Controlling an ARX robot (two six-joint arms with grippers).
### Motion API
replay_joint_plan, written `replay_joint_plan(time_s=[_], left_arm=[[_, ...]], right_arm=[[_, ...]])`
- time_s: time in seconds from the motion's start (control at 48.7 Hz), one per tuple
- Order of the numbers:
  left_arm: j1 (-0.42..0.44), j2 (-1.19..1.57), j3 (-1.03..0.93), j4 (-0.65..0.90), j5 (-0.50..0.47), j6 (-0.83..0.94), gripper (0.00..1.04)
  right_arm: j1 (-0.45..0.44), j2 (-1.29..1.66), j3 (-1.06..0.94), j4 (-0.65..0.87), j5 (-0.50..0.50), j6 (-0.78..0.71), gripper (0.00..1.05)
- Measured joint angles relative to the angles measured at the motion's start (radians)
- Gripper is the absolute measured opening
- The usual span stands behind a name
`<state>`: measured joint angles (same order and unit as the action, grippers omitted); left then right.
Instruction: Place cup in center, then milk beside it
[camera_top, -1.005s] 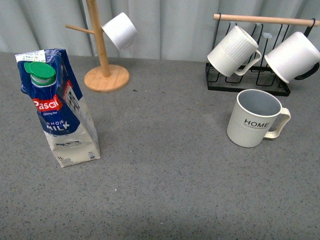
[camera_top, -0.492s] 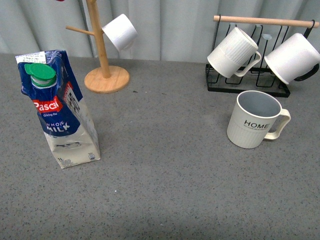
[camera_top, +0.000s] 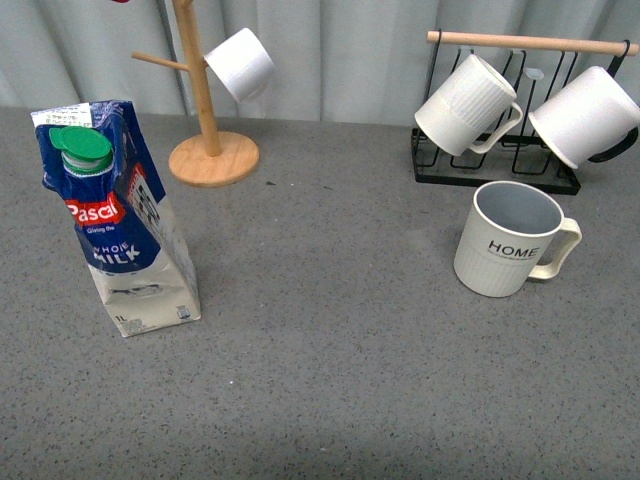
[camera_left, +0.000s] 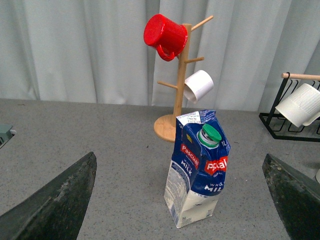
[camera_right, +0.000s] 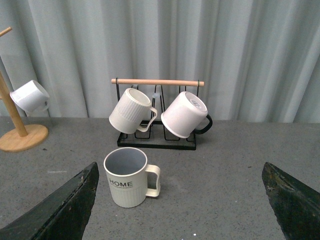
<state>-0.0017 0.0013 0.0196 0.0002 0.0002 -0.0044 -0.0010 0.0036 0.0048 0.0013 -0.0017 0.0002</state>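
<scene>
Still, nothing on the grey table (camera_top: 330, 380) has shifted since a second ago. The milk (camera_top: 125, 230) stands upright in the same spot on the left, and the cup (camera_top: 505, 240) sits upright on the right, just in front of the black wire rack (camera_top: 490, 172), its handle to the right and HOME facing the camera. The two are well apart. The only change is a red sliver (camera_top: 120, 1) now at the top edge of the front view, left of the wooden mug tree (camera_top: 205, 110). Neither arm shows in the front view. The left gripper (camera_left: 179, 156) is spread wide and empty, its dark fingers (camera_left: 55, 200) apart from the milk ahead. The right gripper (camera_right: 180, 165) gapes just as wide and holds nothing, with the cup ahead of its fingers (camera_right: 60, 205), untouched
</scene>
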Motion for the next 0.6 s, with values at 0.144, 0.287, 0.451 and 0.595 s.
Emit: replay_joint_plan(time_s=[0.144, 0.287, 0.451, 0.595], left_arm=[[0.0, 0.0, 0.0, 0.0, 0.0, 0.0, 0.98], [0.0, 0.0, 0.0, 0.0, 0.0, 0.0, 0.98], [0.0, 0.0, 0.0, 0.0, 0.0, 0.0, 0.98], [0.0, 0.0, 0.0, 0.0, 0.0, 0.0, 0.98]], right_arm=[[0.0, 0.0, 0.0, 0.0, 0.0, 0.0, 0.95], [0.0, 0.0, 0.0, 0.0, 0.0, 0.0, 0.95], [0.0, 0.0, 0.0, 0.0, 0.0, 0.0, 0.95], [0.0, 0.0, 0.0, 0.0, 0.0, 0.0, 0.95]])
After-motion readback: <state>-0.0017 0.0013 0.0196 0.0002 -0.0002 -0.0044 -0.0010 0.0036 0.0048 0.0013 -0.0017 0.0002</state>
